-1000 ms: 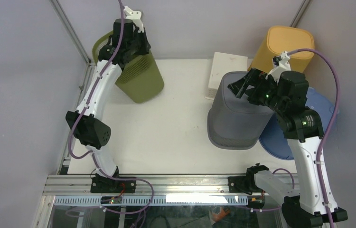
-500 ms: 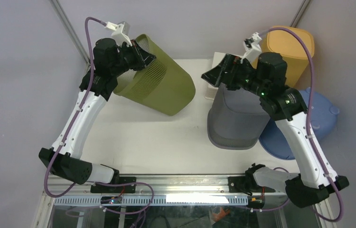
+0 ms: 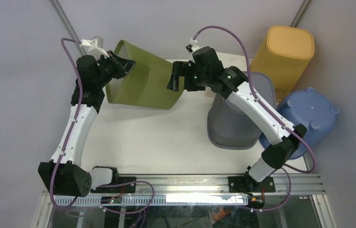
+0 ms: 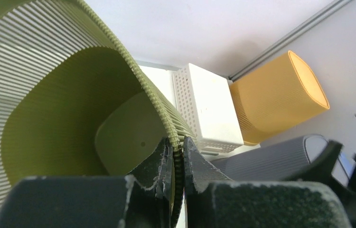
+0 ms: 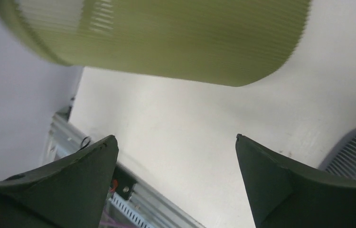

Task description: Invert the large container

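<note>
The left hand (image 4: 177,156) is pinched tight on the rim of the large green container (image 3: 143,83), with one finger inside the ribbed wall and one outside. The right hand (image 5: 173,142) is spread wide and grips nothing. In the top view it sits just beside the container's closed base, though I cannot tell whether it is touching.

The container is lifted off the worktop (image 3: 157,137) at the far left. It lies roughly on its side in the air, mouth to the left and base to the right.

The roll looks about half done, and the mouth has yet to face down. A single pinch on a thin rim is a weak hold for so large a body, so it could swing or slip. The wrist should turn slowly, with the open right hand steadying the base end without pushing it.

The grey bin (image 3: 235,123) stands close by on the right, and a white perforated box (image 4: 204,109) stands beyond it. The container should come down on the bare left-centre patch, and the rim should lie flat all round before the left hand lets go.
</note>
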You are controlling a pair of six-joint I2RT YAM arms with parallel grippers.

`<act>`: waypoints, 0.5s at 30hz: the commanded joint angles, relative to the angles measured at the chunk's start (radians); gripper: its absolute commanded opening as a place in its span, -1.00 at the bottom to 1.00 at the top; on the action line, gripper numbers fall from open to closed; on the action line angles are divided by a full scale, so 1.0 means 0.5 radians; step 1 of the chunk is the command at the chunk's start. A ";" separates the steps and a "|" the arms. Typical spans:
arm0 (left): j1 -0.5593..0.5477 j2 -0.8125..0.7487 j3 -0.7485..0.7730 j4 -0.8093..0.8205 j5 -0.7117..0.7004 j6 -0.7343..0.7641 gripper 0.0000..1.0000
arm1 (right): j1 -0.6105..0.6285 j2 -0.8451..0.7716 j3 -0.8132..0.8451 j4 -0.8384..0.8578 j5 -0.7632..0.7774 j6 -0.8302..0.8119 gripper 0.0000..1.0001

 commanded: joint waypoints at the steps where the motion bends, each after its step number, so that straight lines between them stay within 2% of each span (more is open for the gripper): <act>1: 0.052 -0.152 -0.312 -0.099 0.085 0.104 -1.00 | -0.003 0.167 0.363 -0.372 0.462 -0.015 0.98; 4: 0.052 -0.234 -0.515 -0.103 0.209 0.097 -1.00 | -0.003 0.236 0.451 -0.400 0.570 -0.044 0.99; 8: 0.052 -0.339 -0.760 -0.103 0.219 0.054 -0.99 | -0.009 0.272 0.494 -0.352 0.586 -0.076 0.99; 12: 0.051 -0.401 -0.915 -0.179 0.123 0.029 -0.33 | -0.012 0.319 0.538 -0.332 0.577 -0.099 0.98; 13: 0.051 -0.410 -0.938 -0.193 0.093 0.020 -0.24 | -0.015 0.327 0.543 -0.320 0.574 -0.102 0.98; 15: 0.053 -0.423 -0.971 -0.201 0.064 0.006 -0.21 | -0.024 0.342 0.558 -0.305 0.568 -0.108 0.99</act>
